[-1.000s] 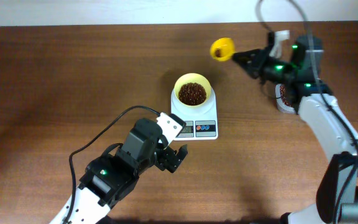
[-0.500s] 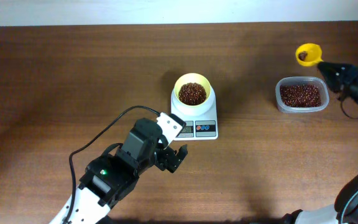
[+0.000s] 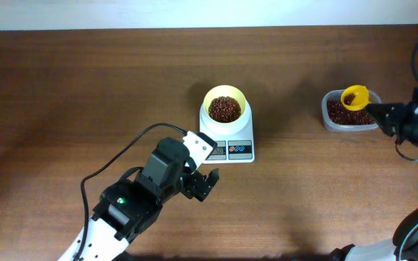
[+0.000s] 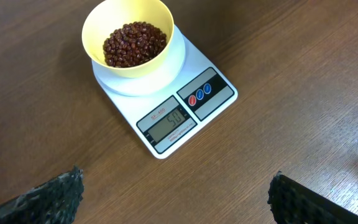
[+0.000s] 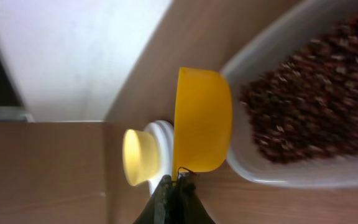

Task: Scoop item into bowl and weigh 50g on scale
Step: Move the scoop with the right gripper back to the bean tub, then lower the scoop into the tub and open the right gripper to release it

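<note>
Overhead, beans (image 3: 224, 109) sit in the bowl (image 3: 207, 102) atop the scale (image 3: 217, 151). Left gripper (image 3: 203, 164) gapes empty before the scale. Well right of the scale, right gripper (image 3: 375, 110), arm cropped, pinches the scoop (image 3: 355, 96) over the container (image 3: 332, 120).

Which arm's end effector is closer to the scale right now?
Left. The left end effector is open just in front of the scale, near its display side. The right end effector is far off to the side, holding the yellow scoop over the clear container.

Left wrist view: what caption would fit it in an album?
Bowl of beans on the scale, framed by the open left hand.
</note>
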